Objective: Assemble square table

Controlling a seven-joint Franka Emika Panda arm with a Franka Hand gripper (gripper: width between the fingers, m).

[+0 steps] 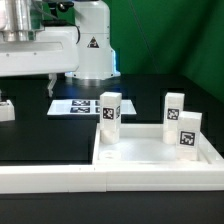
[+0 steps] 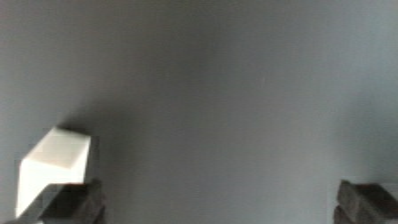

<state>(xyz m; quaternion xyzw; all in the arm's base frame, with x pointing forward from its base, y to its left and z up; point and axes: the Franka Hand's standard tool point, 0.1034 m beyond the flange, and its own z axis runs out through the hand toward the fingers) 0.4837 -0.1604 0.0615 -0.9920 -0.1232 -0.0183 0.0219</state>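
legs point(image 1: 109, 118): 3 upright, 1 lying | marker board point(image 1: 82, 106): 1

Flat white marker board with black square tags point(image 1: 82, 105): lies flat on black matte table surface point(image 1: 40, 135), in front of white base, well behind the front wall.

Long white L-shaped plastic wall point(image 1: 60, 176): runs along front edge of table, with raised lip.

Green backdrop point(image 1: 170, 35): behind table.
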